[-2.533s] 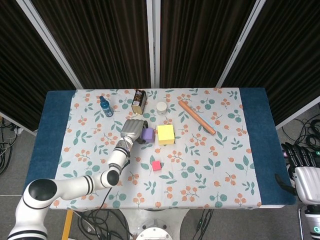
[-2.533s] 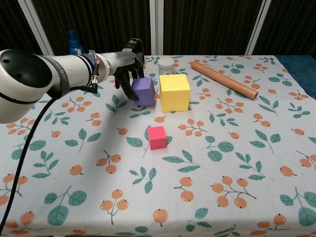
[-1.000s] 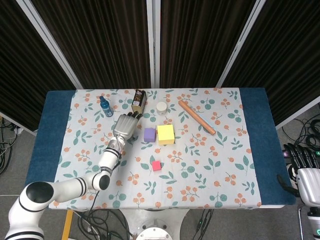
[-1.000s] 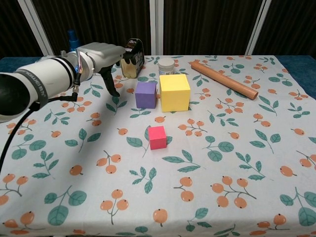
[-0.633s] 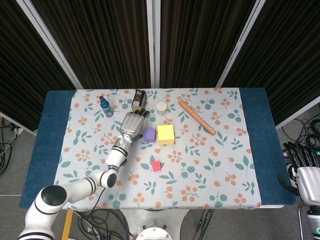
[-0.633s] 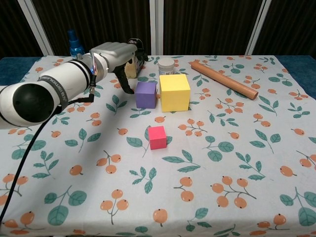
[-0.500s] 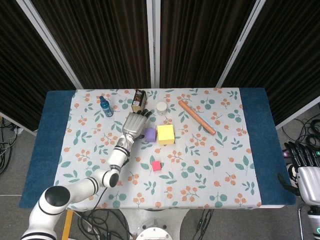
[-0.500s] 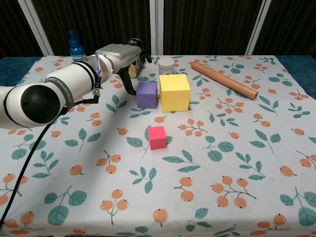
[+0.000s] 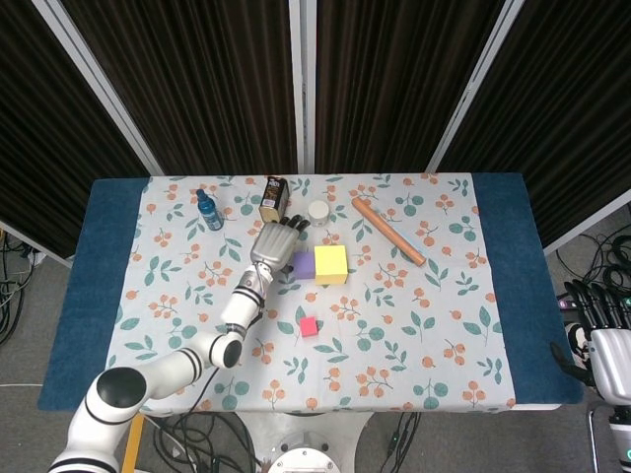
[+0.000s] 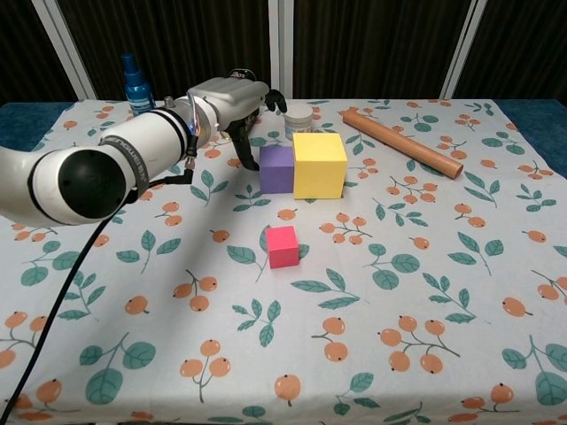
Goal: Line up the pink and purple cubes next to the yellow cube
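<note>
The yellow cube (image 9: 330, 264) (image 10: 320, 165) stands on the flowered cloth at the table's middle. Flush against its left side is the smaller purple cube (image 9: 305, 263) (image 10: 277, 168). My left hand (image 9: 276, 246) (image 10: 239, 102) is at the purple cube's left, fingers spread and holding nothing, with its thumb down against that cube's left face. Alone and nearer to me lies the small pink cube (image 9: 310, 326) (image 10: 283, 246). My right hand (image 9: 603, 330) hangs off the table's right edge with straight fingers, seen only in the head view.
Behind the cubes are a white jar (image 10: 299, 118), a brown carton (image 9: 275, 196) and a blue bottle (image 10: 133, 82). A long wooden tube (image 10: 403, 143) lies slanted at the back right. My left forearm (image 10: 97, 168) spans the left half of the table.
My left hand let go of the purple cube, drew back, then swept right and pushed the cube against the yellow cube, which shifted slightly right. The pink cube stayed put.
</note>
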